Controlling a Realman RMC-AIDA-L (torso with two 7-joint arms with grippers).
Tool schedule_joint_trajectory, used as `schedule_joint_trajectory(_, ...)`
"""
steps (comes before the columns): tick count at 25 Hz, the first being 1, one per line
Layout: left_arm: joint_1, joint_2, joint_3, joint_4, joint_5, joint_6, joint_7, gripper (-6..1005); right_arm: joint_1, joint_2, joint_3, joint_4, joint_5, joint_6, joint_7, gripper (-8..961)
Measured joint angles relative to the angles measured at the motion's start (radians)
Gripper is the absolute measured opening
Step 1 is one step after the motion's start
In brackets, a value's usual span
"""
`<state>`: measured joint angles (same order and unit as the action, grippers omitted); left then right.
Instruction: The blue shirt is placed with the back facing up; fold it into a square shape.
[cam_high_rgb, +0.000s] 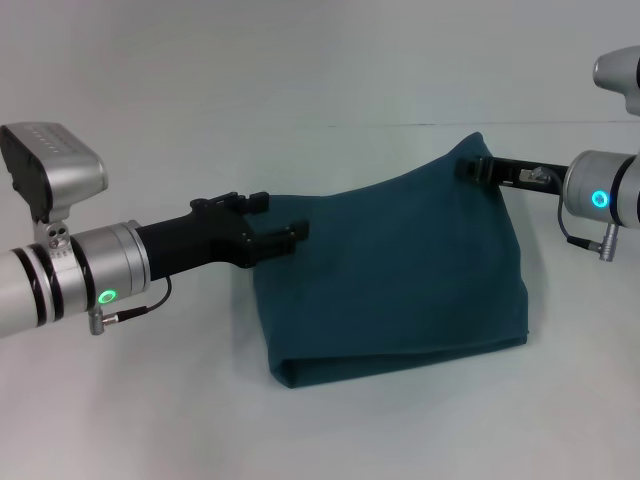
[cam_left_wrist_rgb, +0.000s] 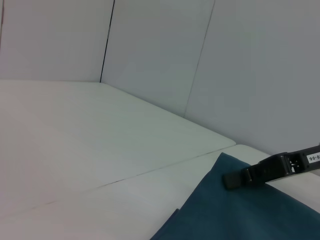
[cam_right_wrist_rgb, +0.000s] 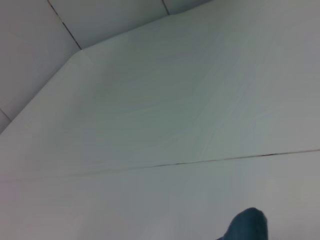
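The blue shirt (cam_high_rgb: 400, 270) is a dark teal cloth doubled over, with its fold along the near edge on the table and its far edge lifted. My left gripper (cam_high_rgb: 285, 232) is open at the far left corner of that edge. The far right corner rises to a peak where my right gripper (cam_high_rgb: 472, 168) is shut on it. In the left wrist view the shirt (cam_left_wrist_rgb: 240, 215) fills the lower corner, with the right gripper (cam_left_wrist_rgb: 235, 179) on its tip. The right wrist view shows only a small tip of the shirt (cam_right_wrist_rgb: 247, 226).
A white table (cam_high_rgb: 150, 400) lies under the shirt, with a thin seam line running across it behind the cloth. Pale wall panels stand behind the table. Nothing else lies on the surface.
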<state>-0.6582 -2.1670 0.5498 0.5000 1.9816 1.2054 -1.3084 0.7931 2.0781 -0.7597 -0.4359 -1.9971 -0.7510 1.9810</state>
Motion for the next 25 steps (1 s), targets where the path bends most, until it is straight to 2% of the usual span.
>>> schedule_joint_trajectory(8, -0.006, -0.002, 0.002, -0.002, 0.000, -0.014, 0.000, 772, 0.004, 0.005, -0.001, 0.009, -0.004, 0.046, -0.001, 3)
schedule_joint_trajectory(12, -0.010, -0.002, 0.003, -0.010, 0.000, -0.024, 0.000, 772, 0.003, 0.008, -0.002, 0.022, -0.004, 0.056, -0.011, 47)
schedule_joint_trajectory(17, -0.012, -0.001, -0.003, -0.010, -0.003, -0.031, -0.005, 771, -0.004, 0.008, -0.001, 0.016, -0.001, -0.013, -0.059, 102)
schedule_joint_trajectory(22, -0.012, 0.001, -0.005, -0.005, -0.029, -0.046, -0.020, 771, -0.063, 0.001, 0.007, -0.049, 0.029, -0.057, -0.066, 157)
schedule_joint_trajectory(25, -0.011, 0.001, -0.005, -0.005, -0.045, -0.054, -0.021, 770, -0.109, -0.005, 0.008, -0.104, 0.069, -0.092, -0.062, 281)
